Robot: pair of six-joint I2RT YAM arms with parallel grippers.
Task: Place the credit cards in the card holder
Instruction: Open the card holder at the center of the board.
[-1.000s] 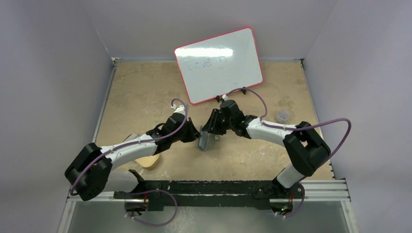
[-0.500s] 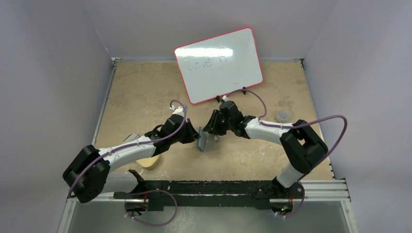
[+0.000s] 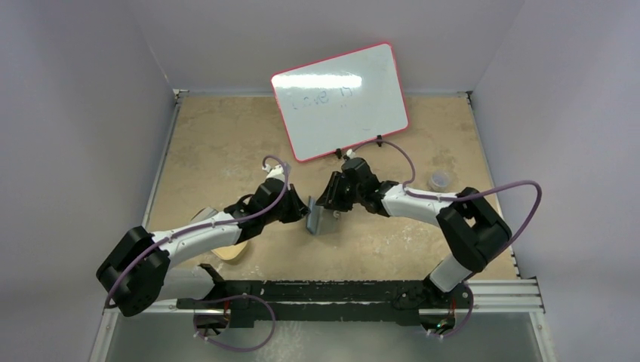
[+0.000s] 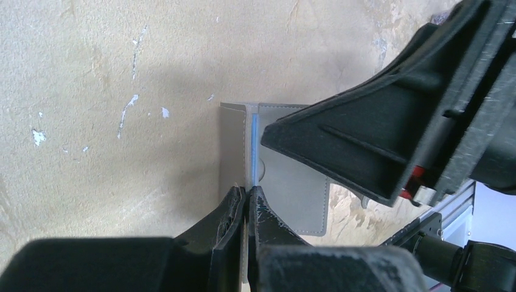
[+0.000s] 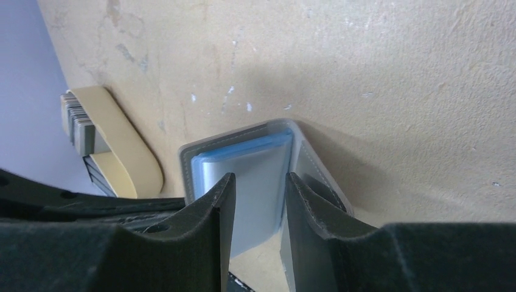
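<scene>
The grey card holder (image 3: 317,218) stands partly open on the table between my two grippers. My left gripper (image 3: 301,210) is shut on one thin grey flap of it; in the left wrist view (image 4: 246,196) the flap's blue edge runs up from the jaws and the other half (image 4: 295,182) lies flat. My right gripper (image 3: 330,207) is open, and its fingertips (image 5: 255,185) straddle the blue-grey inner pocket (image 5: 243,161) without pinching it. Thin stacked edges that look like the credit cards (image 5: 76,115) show by the gold tin at the far left of the right wrist view.
The gold tin (image 3: 229,250) lies near the left arm's forearm, also in the right wrist view (image 5: 125,149). A red-rimmed whiteboard (image 3: 340,102) stands at the back. A small clear cup (image 3: 439,180) sits at the right. Grey walls close in the table.
The card holder's held flap has turned more upright and looks narrower from above. Both grippers have shifted only slightly and stay at the wallet.
</scene>
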